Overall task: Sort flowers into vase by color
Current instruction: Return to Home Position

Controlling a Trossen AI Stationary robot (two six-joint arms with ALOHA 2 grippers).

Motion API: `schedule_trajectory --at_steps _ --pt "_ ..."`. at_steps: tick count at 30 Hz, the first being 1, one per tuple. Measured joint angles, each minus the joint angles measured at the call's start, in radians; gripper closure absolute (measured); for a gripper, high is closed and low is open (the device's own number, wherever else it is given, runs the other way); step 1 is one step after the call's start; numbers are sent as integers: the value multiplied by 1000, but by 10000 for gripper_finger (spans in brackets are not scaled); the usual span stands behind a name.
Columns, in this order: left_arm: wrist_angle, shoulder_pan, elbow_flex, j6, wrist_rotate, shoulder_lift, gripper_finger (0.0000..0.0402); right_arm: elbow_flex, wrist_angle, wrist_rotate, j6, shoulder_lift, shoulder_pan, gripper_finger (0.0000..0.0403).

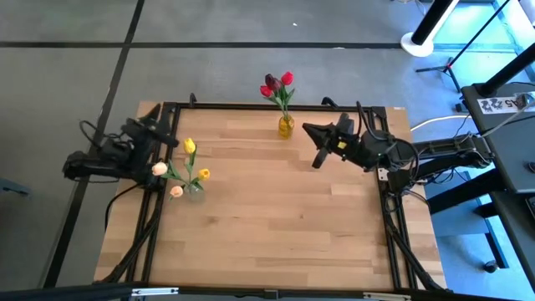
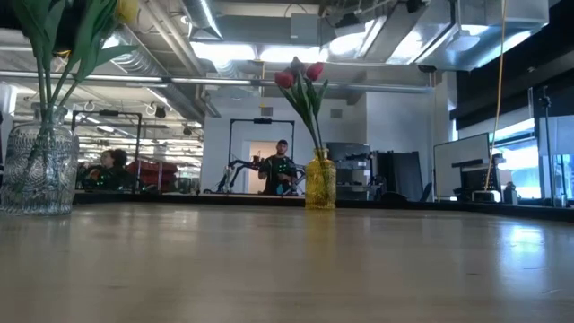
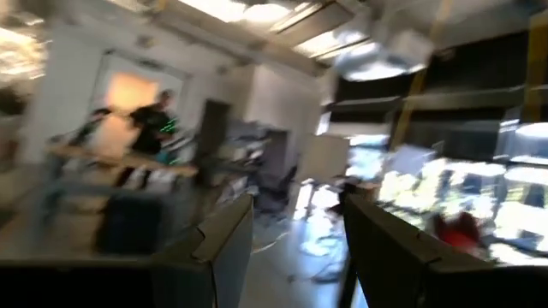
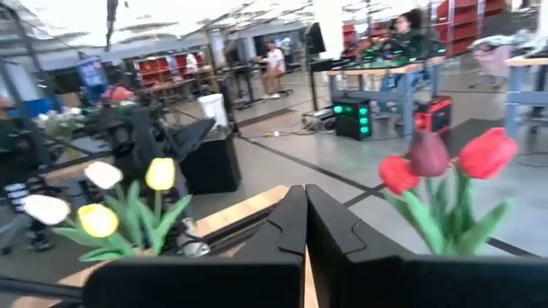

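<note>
Overhead, the bench (image 1: 276, 217) carries two colour groups, and sorting looks complete. The left arm (image 1: 100, 163) lies folded at the left edge, its left end effector (image 3: 297, 214) moderately spread and empty. The right arm (image 1: 435, 155) reaches in from the right, its right end effector (image 4: 306, 201) pinched closed on nothing. Both keep clear, so no stem is knocked. The yellow vase (image 1: 285, 126), far centre, holds the red and maroon flowers (image 1: 277, 85). The clear vase (image 1: 196, 191), left, holds the yellow and cream flowers (image 1: 188, 159).

Pale wooden table (image 1: 276, 209); far beyond it, a standing person (image 2: 282, 167) in dark clothes.
</note>
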Motion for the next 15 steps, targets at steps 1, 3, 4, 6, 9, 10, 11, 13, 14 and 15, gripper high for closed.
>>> schedule_trajectory --at_steps 1,3,4,6,9,10,11,13,14,15 --pt "9 22 -27 -19 -22 0 223 0 -6 5 -2 0 0 401" --pt "52 61 -73 -43 -84 1 223 0 -18 4 -4 0 0 401" --pt "86 78 -89 -44 -114 1 223 0 -20 0 -2 0 0 401" --pt "160 106 -106 -14 -153 0 223 0 -20 -14 5 0 0 401" --pt "205 132 -122 66 -162 0 223 0 -21 -52 6 0 0 401" --pt "206 134 -131 67 -162 0 223 0 -21 -58 6 0 0 401" --pt "205 134 -142 56 -160 0 223 0 -21 -58 6 0 0 401" --pt "144 134 -146 -4 -159 0 223 0 -21 -58 -1 0 0 401" --pt "94 134 -145 -37 -156 0 223 0 -22 -58 -8 0 0 401" --pt "33 134 -145 -71 -155 0 223 0 -22 -58 -18 0 0 401"
